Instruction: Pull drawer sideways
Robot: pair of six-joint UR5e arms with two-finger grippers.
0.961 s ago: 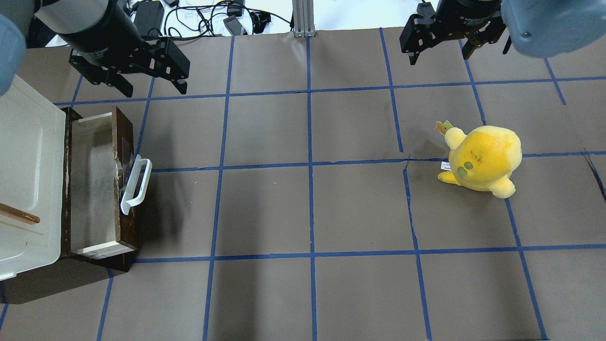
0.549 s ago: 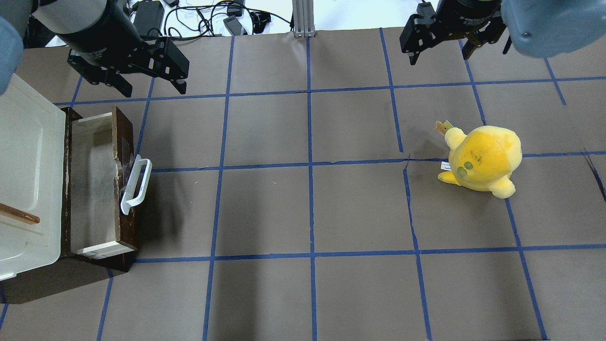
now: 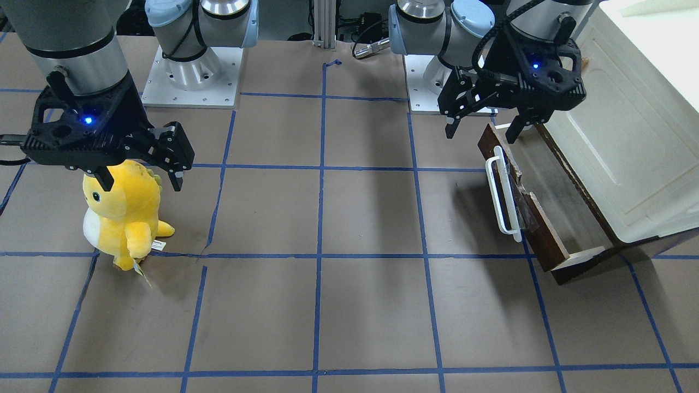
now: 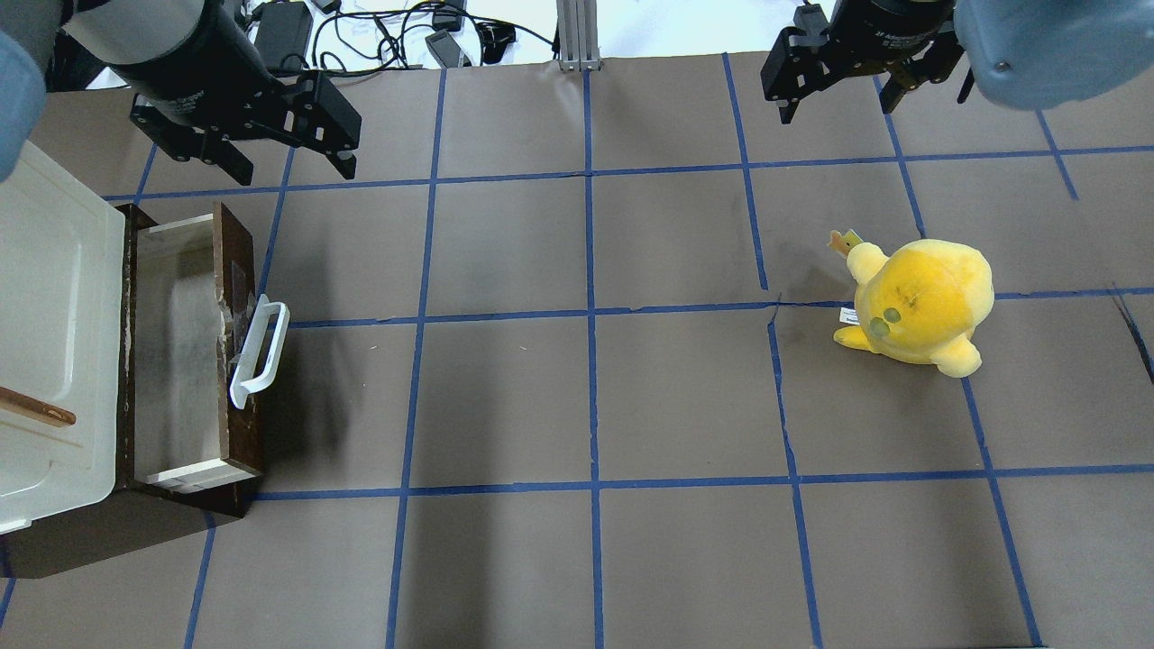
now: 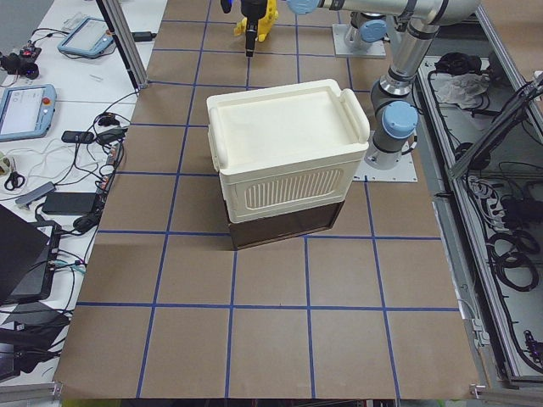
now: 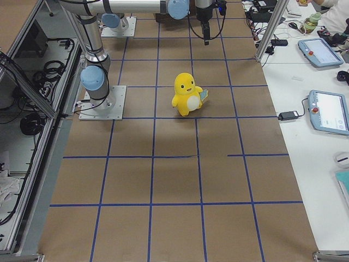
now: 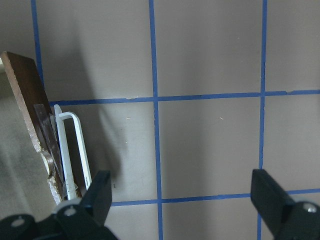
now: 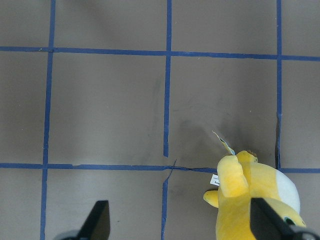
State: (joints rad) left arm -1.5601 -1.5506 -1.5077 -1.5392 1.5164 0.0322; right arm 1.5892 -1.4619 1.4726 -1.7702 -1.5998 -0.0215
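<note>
The dark brown drawer (image 4: 242, 270) stands pulled out from under a cream-white cabinet (image 4: 54, 297) at the table's left edge, its inside empty. Its white bar handle (image 4: 260, 353) faces the table's middle. The handle also shows in the front-facing view (image 3: 503, 192) and the left wrist view (image 7: 75, 150). My left gripper (image 4: 290, 169) is open and empty. It hovers beyond the drawer's far end, apart from the handle. My right gripper (image 4: 837, 106) is open and empty, high at the far right.
A yellow plush toy (image 4: 920, 302) stands on the right half of the table, under my right gripper in the front-facing view (image 3: 123, 213). The cabinet's cream door carries a small wooden handle (image 4: 36, 407). Cables and devices lie beyond the table's far edge.
</note>
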